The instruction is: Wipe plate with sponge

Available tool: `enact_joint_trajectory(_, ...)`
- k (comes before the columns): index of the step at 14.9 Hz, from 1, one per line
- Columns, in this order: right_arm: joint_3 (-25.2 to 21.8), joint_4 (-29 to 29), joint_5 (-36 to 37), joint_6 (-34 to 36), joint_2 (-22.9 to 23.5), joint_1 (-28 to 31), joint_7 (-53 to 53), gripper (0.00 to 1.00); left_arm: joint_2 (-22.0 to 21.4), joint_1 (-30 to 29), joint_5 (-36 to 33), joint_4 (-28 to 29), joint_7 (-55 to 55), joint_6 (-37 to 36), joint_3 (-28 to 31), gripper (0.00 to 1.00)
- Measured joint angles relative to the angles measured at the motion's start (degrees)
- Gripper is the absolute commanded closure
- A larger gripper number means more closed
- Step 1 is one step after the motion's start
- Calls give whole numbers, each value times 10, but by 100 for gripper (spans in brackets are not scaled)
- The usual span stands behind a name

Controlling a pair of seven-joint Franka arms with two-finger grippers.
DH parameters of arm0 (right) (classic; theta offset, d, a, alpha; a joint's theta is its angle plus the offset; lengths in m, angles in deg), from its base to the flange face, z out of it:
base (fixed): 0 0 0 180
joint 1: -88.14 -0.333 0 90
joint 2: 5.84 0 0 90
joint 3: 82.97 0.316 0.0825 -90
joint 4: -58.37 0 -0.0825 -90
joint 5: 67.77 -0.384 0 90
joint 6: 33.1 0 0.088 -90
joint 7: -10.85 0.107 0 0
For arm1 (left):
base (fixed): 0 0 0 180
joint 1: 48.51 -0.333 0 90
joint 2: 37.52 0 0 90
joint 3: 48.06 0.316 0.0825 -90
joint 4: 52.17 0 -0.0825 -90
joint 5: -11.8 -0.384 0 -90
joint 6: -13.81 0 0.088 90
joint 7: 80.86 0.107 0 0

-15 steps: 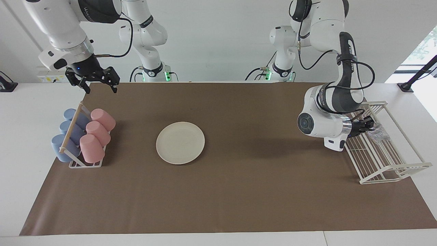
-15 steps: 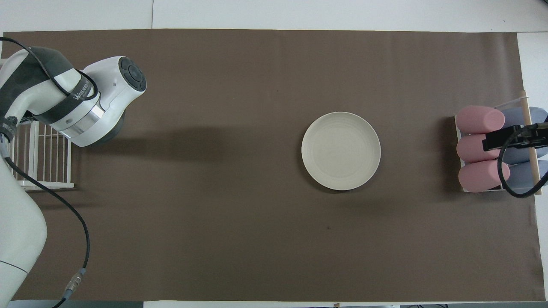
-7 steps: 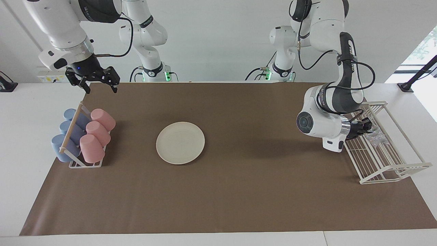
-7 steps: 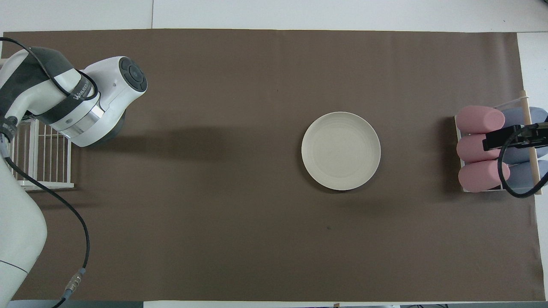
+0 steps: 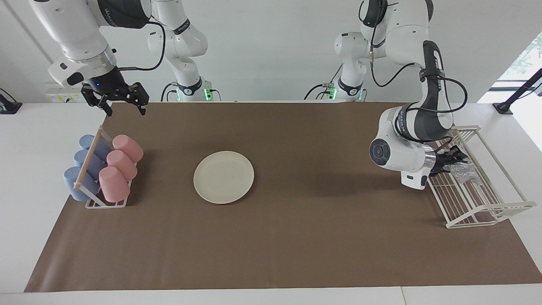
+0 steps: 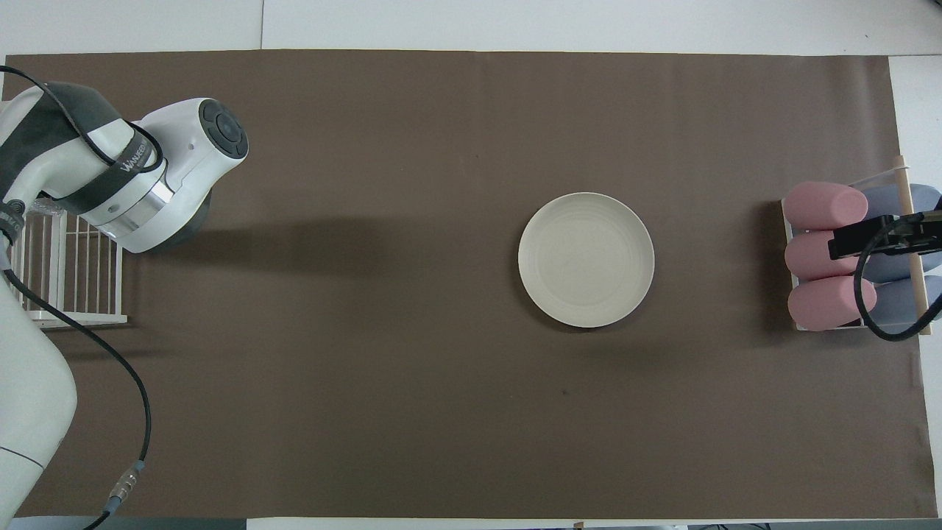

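The cream-white plate (image 5: 223,177) lies flat on the brown mat near the table's middle, and it also shows in the overhead view (image 6: 586,259). The silvery mesh sponge (image 5: 465,171) lies in the white wire rack (image 5: 487,203) at the left arm's end of the table. My left gripper (image 5: 453,160) reaches into that rack, right at the sponge. In the overhead view the arm hides most of the sponge and part of the rack. My right gripper (image 5: 125,110) is open and empty, waiting in the air by the cup rack.
A small rack (image 5: 91,199) holds three pink cups (image 5: 113,183) and three blue cups (image 5: 78,182) lying on their sides at the right arm's end. The left arm's bulky wrist (image 5: 398,154) hangs low over the mat beside the wire rack.
The left arm's gripper has opened inside the wire rack, at the sponge. The plate and the right arm have not moved.
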State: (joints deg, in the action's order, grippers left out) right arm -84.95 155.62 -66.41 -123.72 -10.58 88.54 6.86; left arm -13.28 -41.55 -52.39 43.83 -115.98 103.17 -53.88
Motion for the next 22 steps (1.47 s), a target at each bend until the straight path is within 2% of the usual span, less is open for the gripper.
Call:
enact_joint_trajectory(10, 0, 0, 0, 0, 0, 0, 0, 0, -10, -7, 14, -8, 18, 20, 0, 0)
enact_joint_trajectory(17, 0, 0, 0, 0, 0, 0, 0, 0, -128, -41, 255, -51, 130, 34, 3, 0)
enact_joint_trajectory(20, 0, 0, 0, 0, 0, 0, 0, 0, -190, -76, 411, -52, 141, 32, 4, 0)
enact_joint_trajectory(22, 0, 0, 0, 0, 0, 0, 0, 0, -229, -98, 490, -52, 155, 19, 5, 0)
